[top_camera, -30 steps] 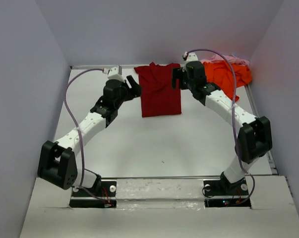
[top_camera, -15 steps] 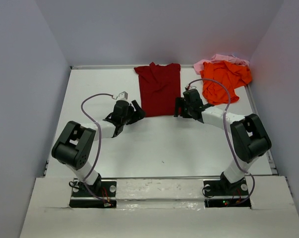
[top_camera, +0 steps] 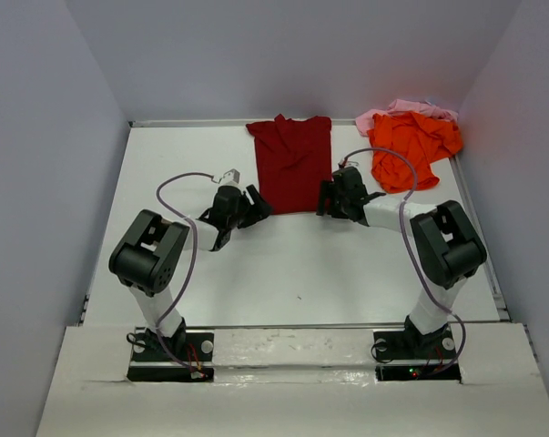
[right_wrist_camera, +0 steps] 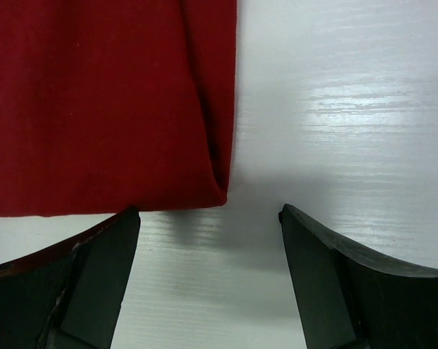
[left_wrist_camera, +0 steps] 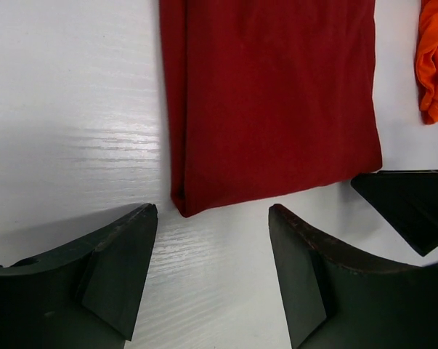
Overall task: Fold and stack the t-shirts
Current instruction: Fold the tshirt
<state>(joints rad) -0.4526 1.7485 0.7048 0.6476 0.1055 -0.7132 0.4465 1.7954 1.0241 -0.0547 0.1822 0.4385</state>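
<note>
Top external: three t-shirts: maroon [top_camera: 292, 164], orange [top_camera: 411, 150], pink [top_camera: 400, 106]; left pincer [top_camera: 255, 202], right pincer [top_camera: 327, 196] released.

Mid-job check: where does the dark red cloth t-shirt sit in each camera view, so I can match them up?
Top external: the dark red cloth t-shirt lies at upper centre, folded into a rectangle.
Left wrist: it fills the upper middle and right.
Right wrist: it fills the upper left.
Shared landmark: its near hem.
</note>
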